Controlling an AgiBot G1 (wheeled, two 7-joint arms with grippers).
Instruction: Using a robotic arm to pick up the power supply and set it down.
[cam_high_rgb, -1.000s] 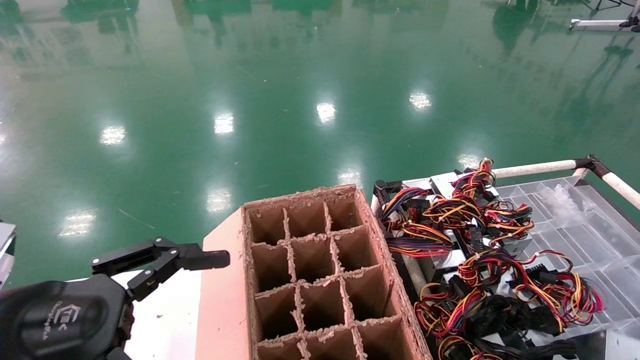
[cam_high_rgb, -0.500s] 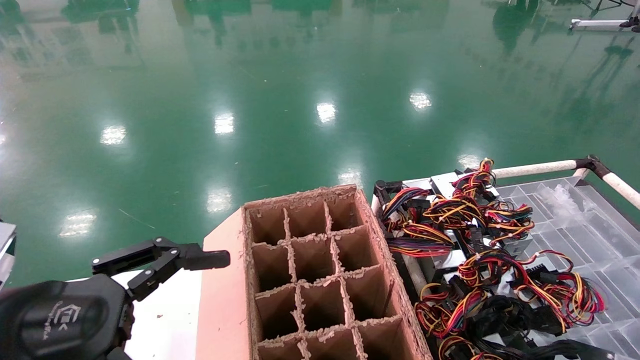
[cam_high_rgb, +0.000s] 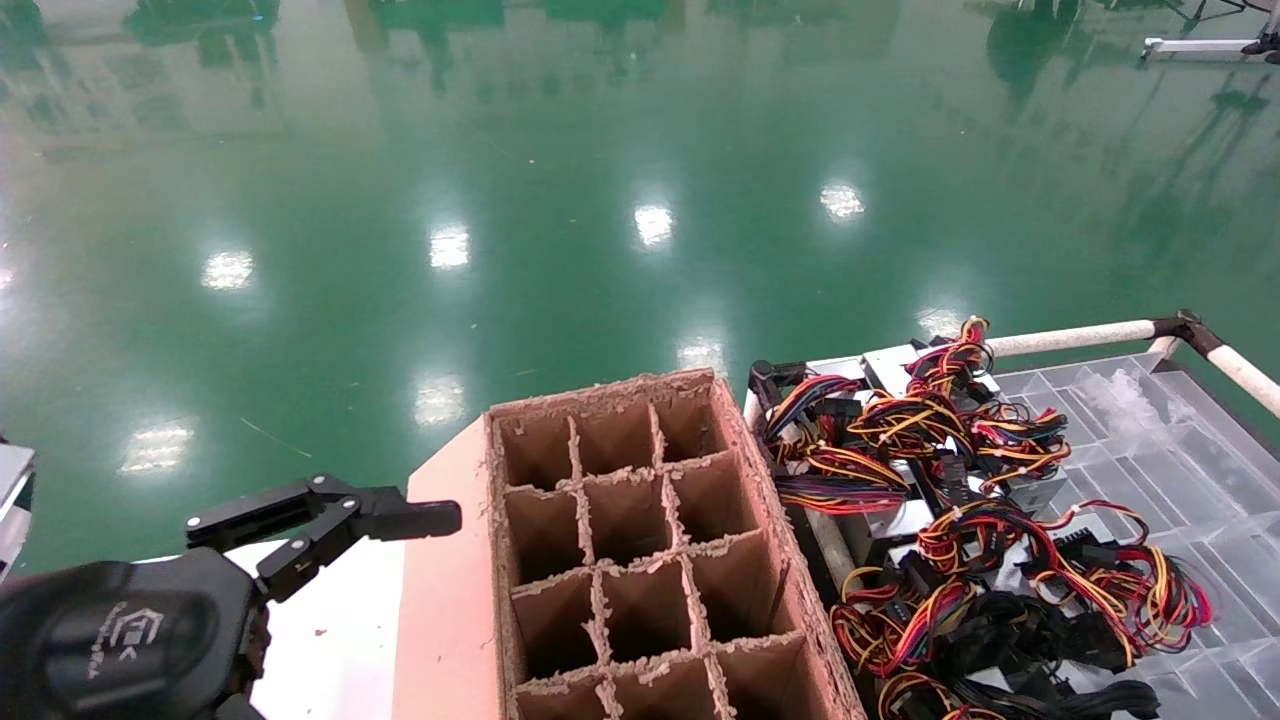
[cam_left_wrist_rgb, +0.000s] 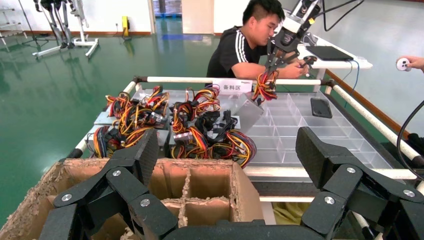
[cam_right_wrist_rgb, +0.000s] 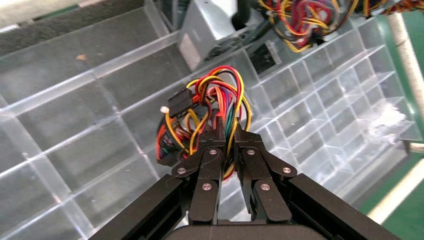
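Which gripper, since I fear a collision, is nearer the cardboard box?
Left. The left gripper sits open beside the cardboard box; the right gripper holds a wire bundle over the clear tray.

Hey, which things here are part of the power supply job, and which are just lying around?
Job: right end effector shut on a power supply's wire harness; piled power supplies; clear divided tray.
Lying about: open left end effector, parked by the cardboard divider box; seated man; black phone.
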